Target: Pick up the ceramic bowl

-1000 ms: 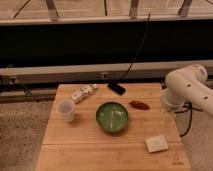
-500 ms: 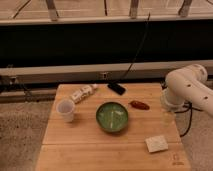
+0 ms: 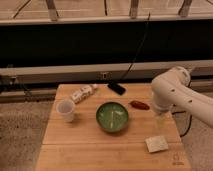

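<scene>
Tabletop scene, approach stage. The bowl (image 3: pixel 112 116) sits upright near the middle of the tabletop (image 3: pixel 75 150), green and glossy, mouth up. Nothing touches it, so you can reach its rim from any side. The pincer (image 3: pixel 161 120) hangs below the white arm (image 3: pixel 172 92) over the tabletop's right part, beside the bowl and apart from it. Whether it is open or closed cannot be told here. The bowl rests on the wood, so it is not yet gripped or lifted. The cup (image 3: pixel 65 110) stands to the bowl's left, near but clear of it. A dark red item (image 3: pixel 139 105) lies between bowl and arm, and is probably the one thing to avoid on your path. A pale square pad (image 3: pixel 156 144) lies at front right. A black slab (image 3: pixel 116 88) and a white tube (image 3: pixel 83 93) lie behind the bowl. This layout suggests your next move is a reach leftward, then a descent onto the bowl's nearer rim.
</scene>
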Robot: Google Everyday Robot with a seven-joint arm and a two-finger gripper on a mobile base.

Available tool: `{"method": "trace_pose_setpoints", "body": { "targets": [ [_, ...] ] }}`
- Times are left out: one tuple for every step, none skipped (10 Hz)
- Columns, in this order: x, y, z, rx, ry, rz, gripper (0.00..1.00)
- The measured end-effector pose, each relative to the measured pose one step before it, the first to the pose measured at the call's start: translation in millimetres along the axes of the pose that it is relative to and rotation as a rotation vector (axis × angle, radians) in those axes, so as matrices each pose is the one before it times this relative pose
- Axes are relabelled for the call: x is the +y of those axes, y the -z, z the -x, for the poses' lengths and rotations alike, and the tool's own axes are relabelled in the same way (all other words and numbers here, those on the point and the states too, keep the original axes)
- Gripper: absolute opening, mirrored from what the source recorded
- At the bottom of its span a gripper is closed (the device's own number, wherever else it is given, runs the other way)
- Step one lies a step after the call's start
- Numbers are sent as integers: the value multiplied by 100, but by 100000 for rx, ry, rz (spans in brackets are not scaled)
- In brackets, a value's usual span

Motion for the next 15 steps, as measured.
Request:
{"method": "trace_pose_setpoints", "body": {
  "targets": [
    [68,-128,247,857,1490,-234,80],
    [9,21,-65,138,-108,-234,80],
    [52,-158,189,488,1630,-197,80],
    [-163,-244,780,725,3803,-364,80],
    [-322,-357,1257,1097,5639,-364,80],
    [-307,-242,981,746,4387,-539,80],
    [-20,-264,559,997,2691,-84,80],
    [-14,-225,185,705,2260,-298,80],
    [3,-301,230,660,2908,-179,80],
    [-121,-197,334,473,2444,-368,80],
    [-142,-287,575,636,3321,-370,80],
    [-132,-437,602,539,3897,-298,80],
    [-190,-478,528,456,3265,-341,80],
    [-134,-443,314,456,3205,-556,80],
    [48,-351,134,514,2607,-42,80]
  ]
}}
